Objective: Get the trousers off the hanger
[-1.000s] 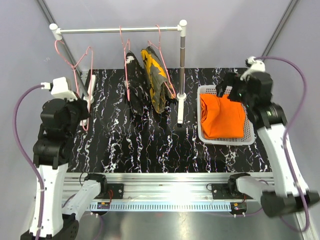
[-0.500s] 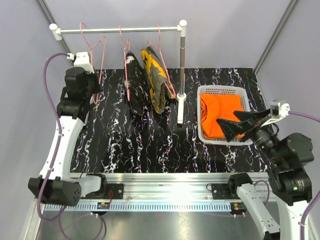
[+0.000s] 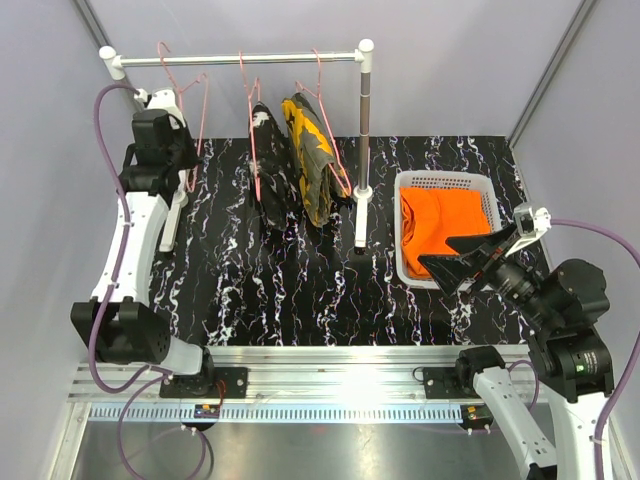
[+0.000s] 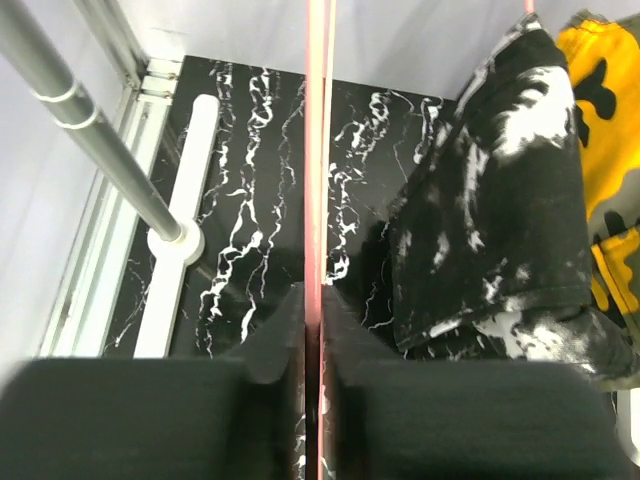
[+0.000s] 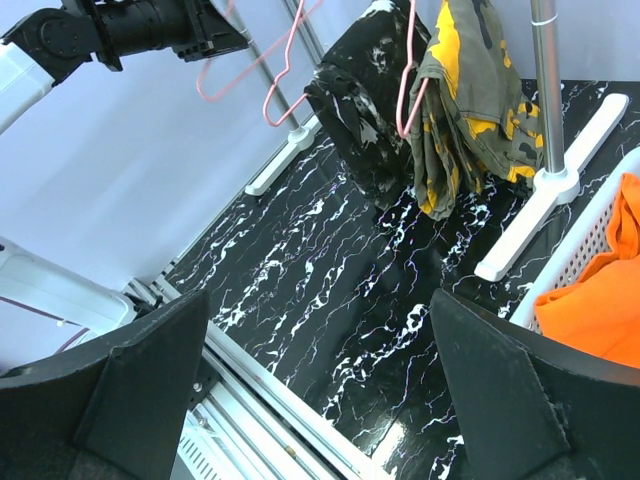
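Left wrist view showed my left claw (image 4: pixel 313 300) clenched on the bare hanger (image 4: pixel 318 150) at eleven o'clock, right claw (image 5: pixel 315 300) gaping empty; a slow release seemed wisest.

**Black marble table with 1 rack and 1 basket on it**

The table (image 3: pixel 300 290) has a black top with white veins, like marble. At its near edge runs 1 metal rail (image 3: pixel 340 385), and the bases of the 2 arms are fixed on it. On the top stand 2 long white feet of a clothes rack. The left foot (image 3: pixel 170 225) lies close to the left edge. The right foot (image 3: pixel 359 225) lies near the middle, and a thin pole rises from each. A white plastic basket (image 3: pixel 445 179) stands on the right side, near the right foot but not touching it.
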